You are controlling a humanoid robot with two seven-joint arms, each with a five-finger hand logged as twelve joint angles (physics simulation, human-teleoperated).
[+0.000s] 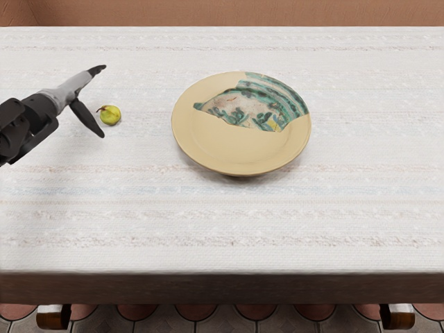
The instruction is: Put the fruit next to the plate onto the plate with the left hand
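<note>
Head view of the start of a transfer. The fruit (109, 114), small and yellow-green, lies on the bench (277, 222) to the left of the plate (229, 149), well apart from its rim. It has not been lifted. The left hand (68, 95) comes in from the left edge with its fingers (89, 119) spread wide and holding nothing. One finger points up and away; another slants down just beside the fruit, and whether it touches cannot be told. The right arm does not show.

Progress, as judged: only the approach is made. Grasping, lifting, carrying to the right and setting down on the plate all remain.

Room for moving: the cloth between fruit and plate is bare, so the path to the right looks unobstructed. The plate's raised rim is the one edge to clear, which calls for some height before crossing. The fruit is round and may roll if nudged by the lower finger. The bench's far and near edges lie well away from both things.
</note>
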